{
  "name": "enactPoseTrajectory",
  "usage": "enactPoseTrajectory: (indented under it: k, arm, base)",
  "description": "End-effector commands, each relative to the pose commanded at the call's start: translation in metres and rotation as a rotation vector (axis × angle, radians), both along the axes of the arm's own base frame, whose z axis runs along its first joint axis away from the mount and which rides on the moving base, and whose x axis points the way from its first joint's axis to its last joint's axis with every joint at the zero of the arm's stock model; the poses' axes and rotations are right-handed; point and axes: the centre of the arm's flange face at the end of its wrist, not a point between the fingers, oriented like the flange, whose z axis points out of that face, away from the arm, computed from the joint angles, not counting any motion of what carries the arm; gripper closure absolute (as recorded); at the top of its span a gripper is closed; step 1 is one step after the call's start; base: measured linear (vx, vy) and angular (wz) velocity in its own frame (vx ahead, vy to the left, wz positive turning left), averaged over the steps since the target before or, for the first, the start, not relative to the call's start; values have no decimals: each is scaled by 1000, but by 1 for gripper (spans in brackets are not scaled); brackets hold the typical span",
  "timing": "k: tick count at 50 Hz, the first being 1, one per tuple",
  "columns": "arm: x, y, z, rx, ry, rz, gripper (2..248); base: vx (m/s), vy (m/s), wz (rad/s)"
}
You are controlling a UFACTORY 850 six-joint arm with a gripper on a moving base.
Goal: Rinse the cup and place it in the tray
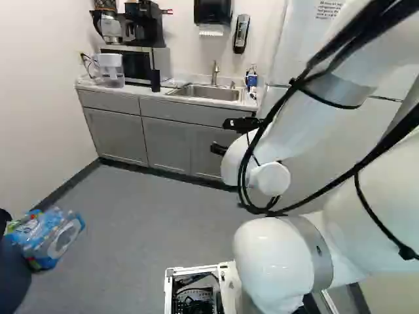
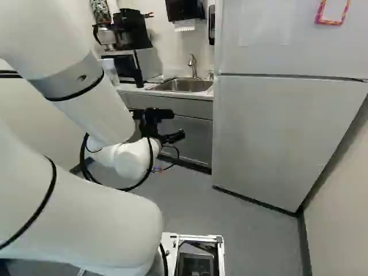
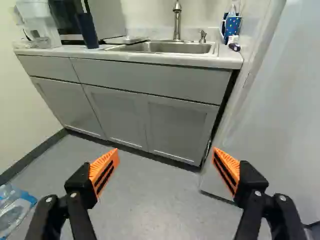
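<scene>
- In the right base view, I see the white arm [image 2: 92,109] reaching out ahead, its black claw [image 2: 179,125] hanging in front of the cabinets [image 2: 196,135], its two fingers standing apart.
- Same view: a dark, tall cup [image 2: 139,76] stands on the tabletop [image 2: 164,94], beside the sink [image 2: 183,85] and in front of the microwave [image 2: 150,62]. The big refrigerator [image 2: 270,126] takes up the other side.
- From the left base view, that cup is a slim, plain, dark cylinder, upright, between the microwave front and the sink. A clear pitcher [image 1: 111,69] sits over by the wall, and a coffee maker [image 1: 145,25] rests on top of the microwave. A pack of bottles [image 1: 51,239] lies on the floor at the left of this view.
- In the wrist view, the claw [image 3: 165,152] is wide open, orange pads [image 3: 104,170] facing each other well apart.
- Also there, the cup looks deep navy, a smooth tapered tumbler, a bit broader up top than at its foot. It stands well ahead of the claw, up on the tabletop, on the pitcher's side of the sink.
- A low, flat thing, maybe the tray [image 3: 124,40], lies between cup and sink; I can't quite make it out. Behind the basin rises the faucet [image 3: 177,21].
</scene>
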Motion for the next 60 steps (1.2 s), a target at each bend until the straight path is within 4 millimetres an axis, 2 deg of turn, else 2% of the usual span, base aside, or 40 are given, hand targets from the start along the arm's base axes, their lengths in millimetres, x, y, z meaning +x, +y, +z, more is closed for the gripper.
enactPoseTrajectory:
  k: [33,60]
  arm:
    - [0,0,0,0,0,0,3]
    - [37,0,20,0,-36,0,3]
  base:
    - [0,0,0]
    - [0,0,0]
